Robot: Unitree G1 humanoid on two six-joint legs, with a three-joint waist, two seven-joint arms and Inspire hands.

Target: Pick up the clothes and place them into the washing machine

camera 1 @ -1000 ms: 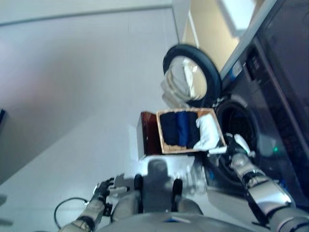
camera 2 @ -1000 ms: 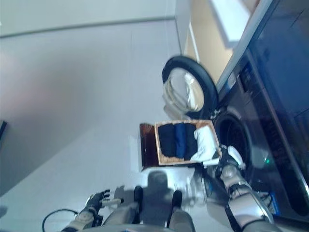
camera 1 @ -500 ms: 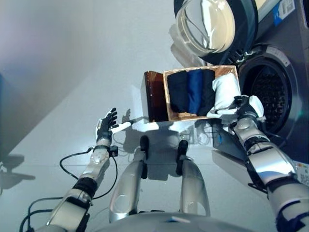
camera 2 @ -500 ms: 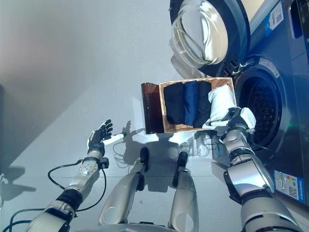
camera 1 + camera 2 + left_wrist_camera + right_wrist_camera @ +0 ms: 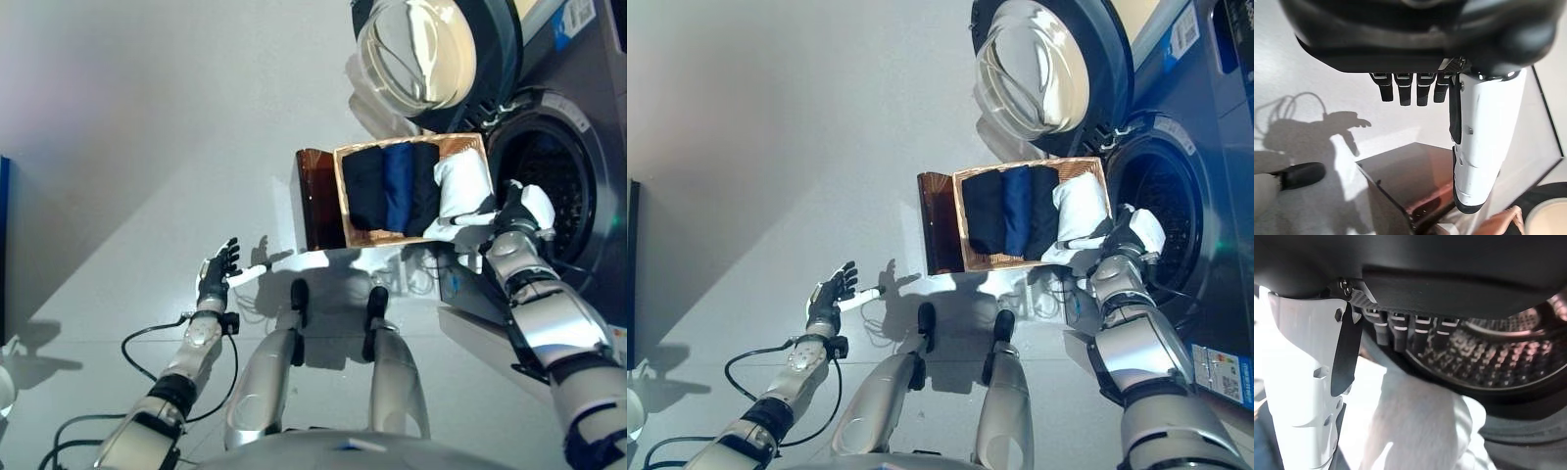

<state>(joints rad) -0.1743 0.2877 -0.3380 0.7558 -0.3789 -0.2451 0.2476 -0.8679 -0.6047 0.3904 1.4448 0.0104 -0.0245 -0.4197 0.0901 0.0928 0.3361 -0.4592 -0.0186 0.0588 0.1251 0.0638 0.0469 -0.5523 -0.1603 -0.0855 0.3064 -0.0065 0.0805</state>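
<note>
A shallow wicker basket (image 5: 460,143) rests on a dark brown box (image 5: 315,196) beside the washing machine. It holds folded dark clothes (image 5: 364,191), a blue one (image 5: 398,186) and a white cloth (image 5: 462,186) at the machine end. My right hand (image 5: 514,208) is at the basket's near corner by the drum opening (image 5: 558,176). Its fingers are relaxed against the white cloth's edge, which also shows in the right wrist view (image 5: 1420,431). My left hand (image 5: 217,269) is open and empty, low over the floor at the left.
The machine's round glass door (image 5: 421,49) stands open above the basket. The dark machine front (image 5: 1215,294) runs along the right. A dark blue object (image 5: 3,245) is at the far left edge. Light grey floor lies to the left.
The camera swung down and settled. My right hand has moved a little toward the drum opening along the white cloth's edge. My left hand has risen slightly.
</note>
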